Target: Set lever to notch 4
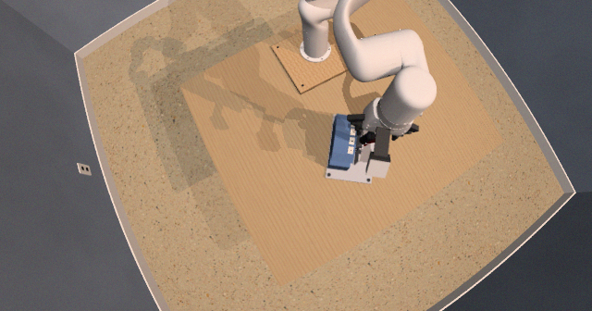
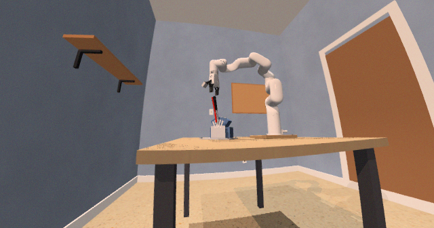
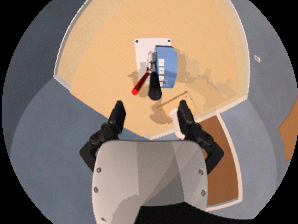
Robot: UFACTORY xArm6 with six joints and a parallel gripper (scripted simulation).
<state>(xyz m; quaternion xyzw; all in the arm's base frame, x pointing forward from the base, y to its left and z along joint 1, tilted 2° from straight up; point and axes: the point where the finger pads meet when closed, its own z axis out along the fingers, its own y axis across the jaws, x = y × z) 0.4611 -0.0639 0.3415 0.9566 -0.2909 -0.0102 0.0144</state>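
Note:
The lever device stands on the table, with a blue notched quadrant (image 1: 341, 145) (image 2: 229, 131) (image 3: 168, 67) on a grey base plate (image 1: 346, 176) (image 3: 143, 47). Small white number plates (image 1: 351, 141) run along the quadrant; their digits are too small to read. The black lever handle (image 2: 216, 112) (image 3: 153, 83) (image 1: 365, 138) rises nearly upright, with the red bar (image 2: 213, 106) (image 3: 139, 86) standing off beside it. My gripper (image 1: 381, 126) (image 2: 215, 91) (image 3: 151, 106) is open and empty. It points down just above the lever's top end, apart from it, one finger on each side in the wrist view.
The arm's base stands on a wooden mounting board (image 1: 302, 72) (image 2: 272, 136) behind the device. The table's front edge (image 2: 258, 153) is well clear of the device. A wall shelf (image 2: 102, 55) hangs far to the left.

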